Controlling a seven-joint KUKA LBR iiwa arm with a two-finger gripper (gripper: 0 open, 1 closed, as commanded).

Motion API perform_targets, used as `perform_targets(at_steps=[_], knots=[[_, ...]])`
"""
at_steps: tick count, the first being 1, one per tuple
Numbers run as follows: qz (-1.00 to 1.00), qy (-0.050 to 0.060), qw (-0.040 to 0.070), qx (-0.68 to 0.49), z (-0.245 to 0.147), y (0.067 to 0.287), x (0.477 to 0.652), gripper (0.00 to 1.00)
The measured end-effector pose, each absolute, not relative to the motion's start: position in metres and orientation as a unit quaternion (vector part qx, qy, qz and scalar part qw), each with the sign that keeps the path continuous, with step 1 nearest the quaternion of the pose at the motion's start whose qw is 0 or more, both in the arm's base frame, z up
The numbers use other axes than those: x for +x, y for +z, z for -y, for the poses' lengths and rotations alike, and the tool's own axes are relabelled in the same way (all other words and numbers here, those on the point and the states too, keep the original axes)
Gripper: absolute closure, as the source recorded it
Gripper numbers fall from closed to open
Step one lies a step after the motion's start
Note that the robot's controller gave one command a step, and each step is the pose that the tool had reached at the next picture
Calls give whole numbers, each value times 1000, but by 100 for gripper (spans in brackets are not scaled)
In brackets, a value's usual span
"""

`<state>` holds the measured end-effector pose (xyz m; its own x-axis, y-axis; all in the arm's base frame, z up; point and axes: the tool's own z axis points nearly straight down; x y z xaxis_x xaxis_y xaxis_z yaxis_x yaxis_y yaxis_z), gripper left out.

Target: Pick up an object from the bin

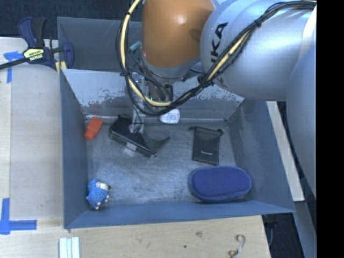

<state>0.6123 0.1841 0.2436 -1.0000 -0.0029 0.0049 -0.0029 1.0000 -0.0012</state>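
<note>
one long black stapler-like object [133,137] lies directly under the end effector [141,118], long axis running upper-left to lower-right; the end effector's opening cannot be told.

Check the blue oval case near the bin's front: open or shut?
Shut. The blue case lies flat as one closed oval lump, with no lid raised and no inside showing.

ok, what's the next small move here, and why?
Probably ease straight down a little onto the black boxy object in the back left of the bin. The gripper sits directly over it, and the nearest neighbour, an orange block, lies apart to its left, so nothing should foul the descent.
</note>
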Motion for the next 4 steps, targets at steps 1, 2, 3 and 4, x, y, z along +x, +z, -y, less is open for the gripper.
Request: perform_targets(at_steps=[1, 2, 3, 4], knots=[[1000, 1, 3, -2, -170, 148, 621, 0], [998, 0, 0, -66, -159, 67, 618, 0], [998, -1, -3, -66, -160, 71, 620, 100], [995, 0, -1, -96, -169, 173, 605, 100]])
